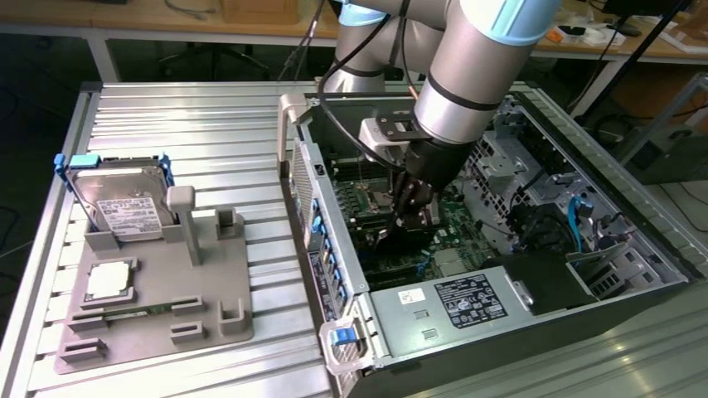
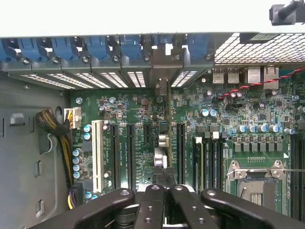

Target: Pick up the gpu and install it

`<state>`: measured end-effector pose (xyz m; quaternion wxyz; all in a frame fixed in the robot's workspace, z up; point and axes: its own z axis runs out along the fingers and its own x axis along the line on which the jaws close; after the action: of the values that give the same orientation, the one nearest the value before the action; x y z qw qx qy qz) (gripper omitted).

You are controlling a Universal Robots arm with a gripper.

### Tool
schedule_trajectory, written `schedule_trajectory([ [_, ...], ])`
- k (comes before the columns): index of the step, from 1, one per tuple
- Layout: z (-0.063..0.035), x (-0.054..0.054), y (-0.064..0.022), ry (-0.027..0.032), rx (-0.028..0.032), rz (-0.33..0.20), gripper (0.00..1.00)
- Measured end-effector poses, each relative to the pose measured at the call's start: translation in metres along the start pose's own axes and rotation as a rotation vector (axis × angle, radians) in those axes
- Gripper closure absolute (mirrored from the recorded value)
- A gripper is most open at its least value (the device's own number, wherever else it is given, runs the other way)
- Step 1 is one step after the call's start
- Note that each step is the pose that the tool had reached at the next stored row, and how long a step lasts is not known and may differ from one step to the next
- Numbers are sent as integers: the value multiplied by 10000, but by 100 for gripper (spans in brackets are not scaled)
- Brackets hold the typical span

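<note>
Fingers: the black fingers [image 2: 143, 210] of the gripper [image 2: 164, 179] are clenched, tips drawn together on the upper edge of the gpu. In the exterior view the gripper [image 1: 412, 220] points down inside the open computer case.
Gpu: the gpu [image 2: 168, 143] stands on edge on the motherboard, seen edge-on as a thin dark line. It runs from the fingertips toward the row of slot covers at the case's back wall, between two long black expansion slots.
Motherboard: the green motherboard [image 2: 133, 109] lies flat under the gripper. It carries a white slot [image 2: 97, 155], an open processor socket [image 2: 255, 183] and blue-topped capacitors.
Cable bundle: a braided bundle of wires [image 2: 52, 126] hangs just beside the board's edge.
Slot covers: perforated metal covers with blue latches [image 2: 131, 47] line the case wall beyond the gpu.
Case: the case [image 1: 664, 274] lies on its side, open upward, with a labelled power supply [image 1: 465, 298] at its near end.
Arm: the grey arm [image 1: 476, 75] comes down into the case from above.
Holder: a grey parts holder [image 1: 166, 290] sits on the counter [image 1: 199, 116] at the exterior view's left, well apart from the case.
Holder contents: a silver hard drive [image 1: 122, 199] in a blue frame stands upright at the far end, a square processor [image 1: 111, 280] lies flat, and a slim green memory stick [image 1: 122, 311] lies near it.
</note>
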<state>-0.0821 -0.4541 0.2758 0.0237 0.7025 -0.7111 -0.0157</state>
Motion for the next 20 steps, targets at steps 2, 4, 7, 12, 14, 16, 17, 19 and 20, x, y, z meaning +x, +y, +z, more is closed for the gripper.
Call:
schedule_trajectory([
  [2,0,0,0,0,1,0,89],
  [4,0,0,0,-1,1,0,89],
  [7,0,0,0,-1,1,0,89],
  [12,0,0,0,-1,0,0,89],
  [14,1,0,0,0,0,0,89],
  [16,14,0,-1,-1,1,0,89],
  [17,28,0,-2,0,0,-1,89],
  [19,65,0,-3,12,-6,0,89],
  [20,80,1,-4,21,-9,0,89],
])
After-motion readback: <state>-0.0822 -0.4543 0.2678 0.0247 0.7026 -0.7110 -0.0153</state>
